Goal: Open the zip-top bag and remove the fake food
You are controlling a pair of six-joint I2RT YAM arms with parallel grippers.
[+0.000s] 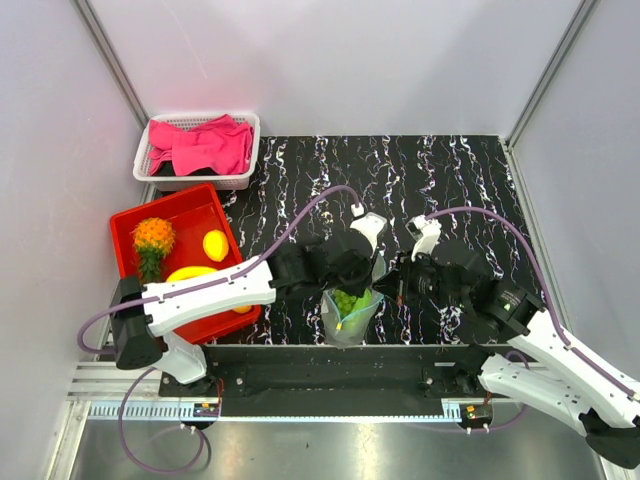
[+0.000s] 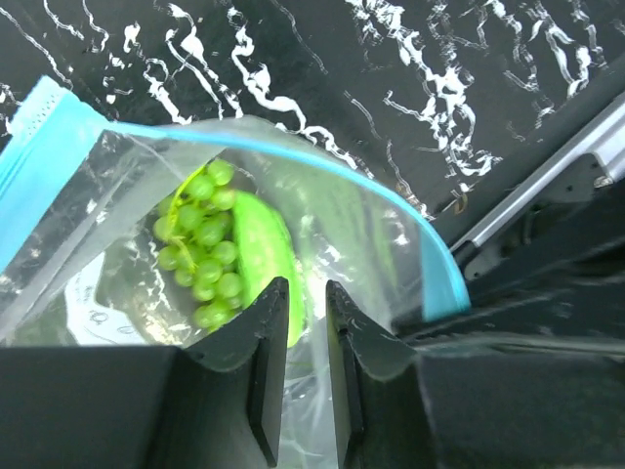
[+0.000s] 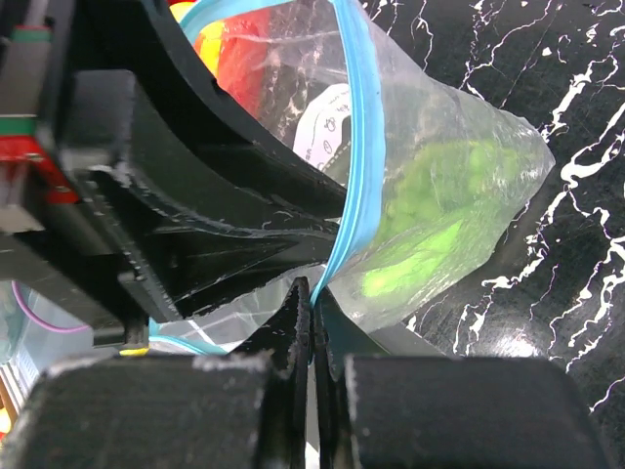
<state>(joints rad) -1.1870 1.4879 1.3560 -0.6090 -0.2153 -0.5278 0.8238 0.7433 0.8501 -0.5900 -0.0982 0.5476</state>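
White walls (image 1: 350,60) close in a black, white-veined table (image 1: 450,180). At its back left corner sits a white basket (image 1: 246,124) holding a pink cloth (image 1: 205,145). In front of it, a red tray (image 1: 122,222) carries an orange fruit (image 1: 153,235) with a green stem and two yellow pieces (image 1: 215,245).

The bag (image 1: 345,325) stands near the table's front edge, between the two arms, mouth up and pulled open. Its blue zip strip (image 2: 293,147) curves around the opening. Inside lie a bunch of grapes (image 2: 200,244) and, just beside them, a smooth green piece (image 2: 264,244). A white label (image 3: 332,122) shows through the film.

The left end effector (image 2: 305,288) points down at the open mouth, fingers narrow with a slim gap. Clear film and the green piece's end show in that gap; whether anything is gripped, I cannot tell.

The right end effector (image 3: 312,293) is pinched tight on the zip strip at the bag's rim, holding that edge up beside the left arm.
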